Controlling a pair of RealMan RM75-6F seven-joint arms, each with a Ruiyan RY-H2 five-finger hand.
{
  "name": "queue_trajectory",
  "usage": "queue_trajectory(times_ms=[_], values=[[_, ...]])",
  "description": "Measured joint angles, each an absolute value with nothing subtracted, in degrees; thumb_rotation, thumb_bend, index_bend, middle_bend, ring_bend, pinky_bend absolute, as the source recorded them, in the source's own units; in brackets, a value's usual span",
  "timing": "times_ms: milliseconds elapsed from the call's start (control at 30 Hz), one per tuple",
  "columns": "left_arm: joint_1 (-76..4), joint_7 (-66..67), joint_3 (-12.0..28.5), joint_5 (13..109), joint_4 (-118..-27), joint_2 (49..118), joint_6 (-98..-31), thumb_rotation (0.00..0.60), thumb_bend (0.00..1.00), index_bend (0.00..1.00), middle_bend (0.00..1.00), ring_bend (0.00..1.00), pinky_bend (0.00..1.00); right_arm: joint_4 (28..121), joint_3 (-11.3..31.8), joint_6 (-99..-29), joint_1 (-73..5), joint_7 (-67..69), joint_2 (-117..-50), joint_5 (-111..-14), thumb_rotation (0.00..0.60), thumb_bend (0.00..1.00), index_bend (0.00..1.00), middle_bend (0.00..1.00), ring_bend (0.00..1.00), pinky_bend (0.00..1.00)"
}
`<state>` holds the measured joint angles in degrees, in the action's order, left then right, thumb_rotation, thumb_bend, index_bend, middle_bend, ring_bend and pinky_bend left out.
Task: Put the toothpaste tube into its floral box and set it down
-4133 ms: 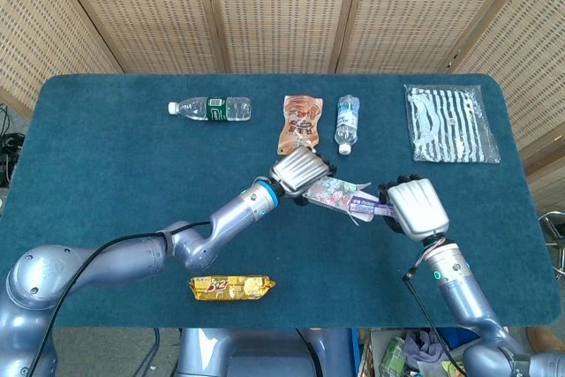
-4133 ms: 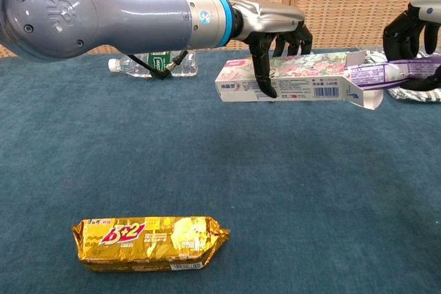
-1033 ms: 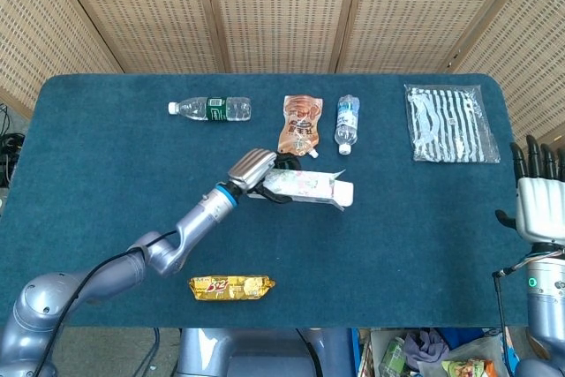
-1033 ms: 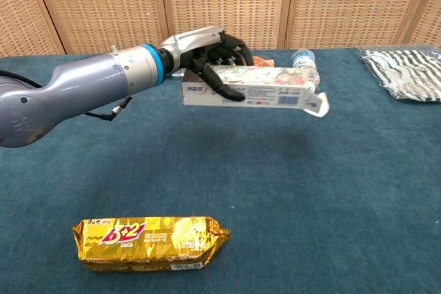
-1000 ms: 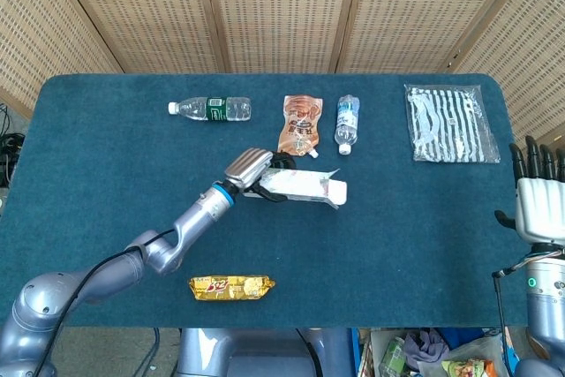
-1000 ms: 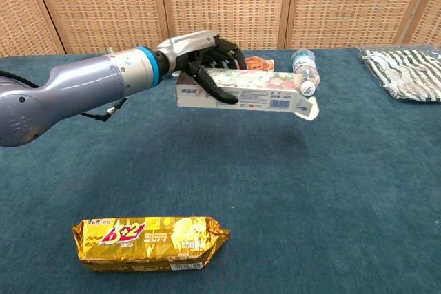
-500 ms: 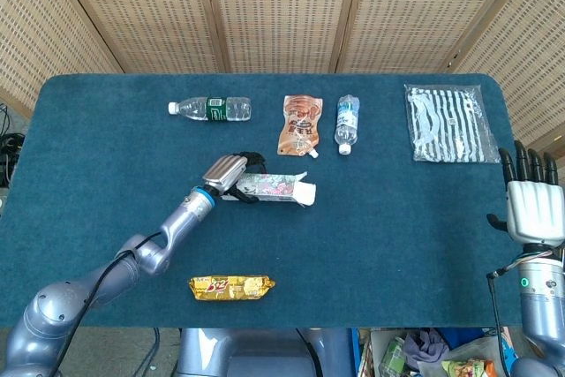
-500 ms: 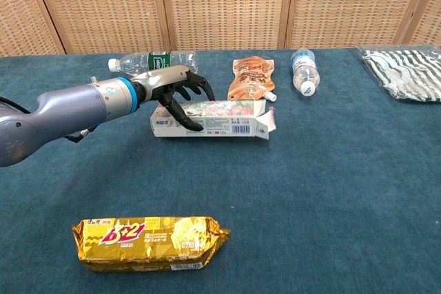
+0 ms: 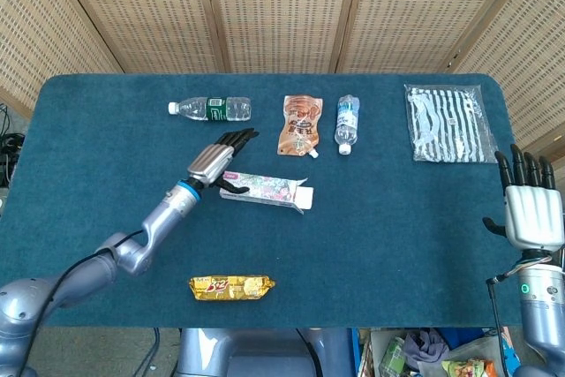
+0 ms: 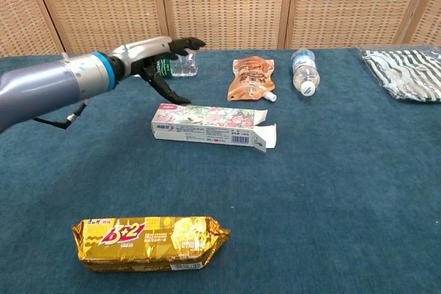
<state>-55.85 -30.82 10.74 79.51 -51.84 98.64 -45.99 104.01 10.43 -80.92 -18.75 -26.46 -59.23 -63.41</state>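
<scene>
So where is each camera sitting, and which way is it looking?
Head view: sits high up, looks down on the whole table; shows the left robot hand with its arm, and the right robot hand at the table's edge.
Chest view: sits low, looks down at a slant across the table toward the wicker wall; shows only the left robot hand and forearm.
Both show: the box, snack bar, pouch and bottles.

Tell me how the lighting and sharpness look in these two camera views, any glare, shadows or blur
Head view: even, soft light, only faint shadows on the table; floral box sharp but small. Chest view: bright sheen along the left arm's metal shell, glints on the gold snack pack, a thin shadow under the floral box; the left hand is slightly soft, and the print on the box is too small to read.
</scene>
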Motion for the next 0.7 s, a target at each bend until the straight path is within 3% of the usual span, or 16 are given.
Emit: queue_trajectory(times_ms=[200,433,700], values=[[-50.2,-23.2,9.9,79.7,-64.7,86.7,-52.4,0.6,0.12,0.0,0.0,0.0,0.0,102.6,8.3,-82.0,-17.3,-20.2,-59.6,-72.0,0.6,0.0,0.03,0.05,0.02,0.0],[-37.5,-12.9,7.0,78.6,-78.3,73.4,-65.7,0.6,0.12,0.0,0.0,0.0,0.0,97.1,4.2,-84.9,-14.9,-10.4,-62.6,-84.2,0.6,0.0,0.03,0.04,0.02,0.0],[-23.1,-11.5,1.3,80.3,-85.4,68.0,-80.3,0.6,0.12,0.0,0.0,0.0,0.0,92.2,0.5,-88.9,-10.9,-8.1,-67.8,-89.8,0.6,0.0,0.03,0.02,0.02,0.0]])
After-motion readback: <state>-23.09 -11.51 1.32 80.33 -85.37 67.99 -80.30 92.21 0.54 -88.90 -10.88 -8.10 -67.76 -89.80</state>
